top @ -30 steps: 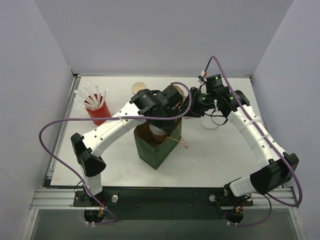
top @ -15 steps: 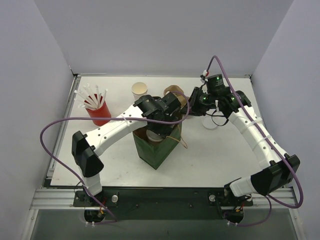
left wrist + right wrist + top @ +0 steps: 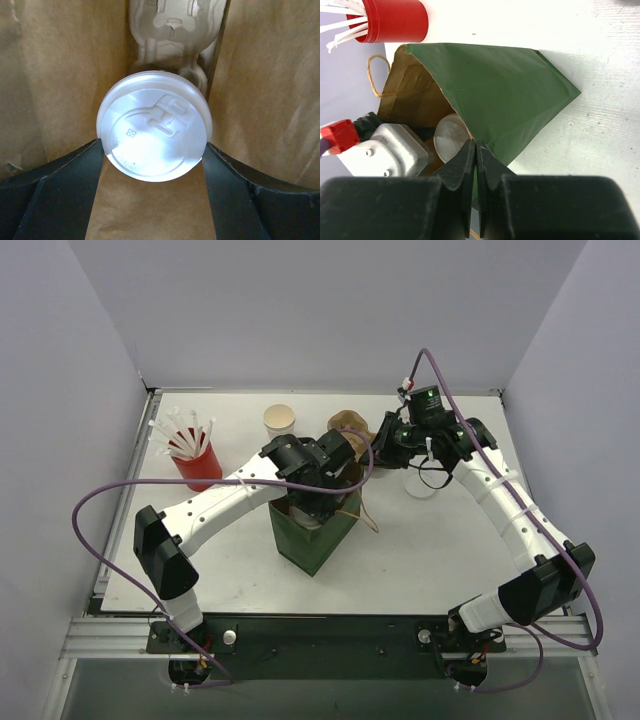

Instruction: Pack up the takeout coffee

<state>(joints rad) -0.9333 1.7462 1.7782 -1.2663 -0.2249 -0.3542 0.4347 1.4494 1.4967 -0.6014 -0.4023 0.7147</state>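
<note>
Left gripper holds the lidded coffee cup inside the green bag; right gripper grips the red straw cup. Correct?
No: the right gripper is shut on the edge of the green bag, not the red straw cup, per the right wrist view. The left gripper does hold the lidded coffee cup inside it.

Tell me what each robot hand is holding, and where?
The left gripper has its jaws on opposite sides of the lidded coffee cup, inside the green paper bag. The right gripper pinches the bag's top edge.
</note>
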